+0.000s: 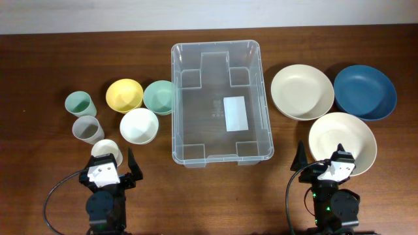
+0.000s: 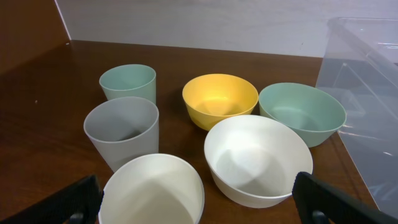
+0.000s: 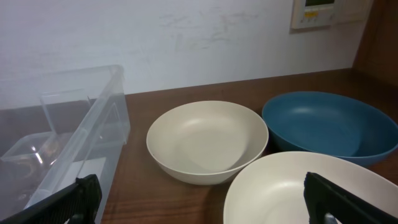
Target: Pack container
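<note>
container [image 1: 202, 124]: centre of overhead frame, upright on table [image 1: 39, 65].
left gripper [image 1: 110, 163]: lower left, jaws wide apart, at cream cup [image 1: 106, 149]; container up-right, well apart.
right gripper [image 1: 326, 161]: lower right, jaws wide apart, at cream bowl [image 1: 343, 137]; container up-left, apart.

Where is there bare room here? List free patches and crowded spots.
Free: inside the container, which holds nothing; the table strip in front of it; the left edge beyond the green cup. Crowded: the cups and bowls around the white bowl, and the big bowls around the blue bowl.
</note>
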Controlling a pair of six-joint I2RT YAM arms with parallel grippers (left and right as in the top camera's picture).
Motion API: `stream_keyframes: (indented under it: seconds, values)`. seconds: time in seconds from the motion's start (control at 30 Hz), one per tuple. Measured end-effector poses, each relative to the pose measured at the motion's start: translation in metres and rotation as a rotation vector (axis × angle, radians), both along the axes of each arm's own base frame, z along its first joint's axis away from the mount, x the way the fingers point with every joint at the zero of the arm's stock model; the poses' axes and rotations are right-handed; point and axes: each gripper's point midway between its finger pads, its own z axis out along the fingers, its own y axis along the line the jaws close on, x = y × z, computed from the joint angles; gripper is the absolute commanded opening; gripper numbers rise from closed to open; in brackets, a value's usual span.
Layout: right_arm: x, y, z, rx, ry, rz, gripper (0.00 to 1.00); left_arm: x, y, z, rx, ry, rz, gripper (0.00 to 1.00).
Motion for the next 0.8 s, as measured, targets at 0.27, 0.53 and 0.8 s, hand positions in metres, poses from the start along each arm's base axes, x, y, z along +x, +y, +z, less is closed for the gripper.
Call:
stream_keyframes:
  seconds: [0.27,0.53,0.8]
  values:
    - [0.0,-0.004,0.002,-0.001,-0.007,-0.025,0.99,0.0,0.0,0.0,0.0,0.0,0.0,1.0]
    - [-0.006,-0.032,0.019,-0.016,-0.009,-0.186,0.99,0.0,0.0,0.0,0.0,0.0,0.0,1.0]
    - [-0.007,-0.064,0.115,-0.046,0.036,-0.384,0.99,0.0,0.0,0.0,0.0,0.0,0.0,1.0]
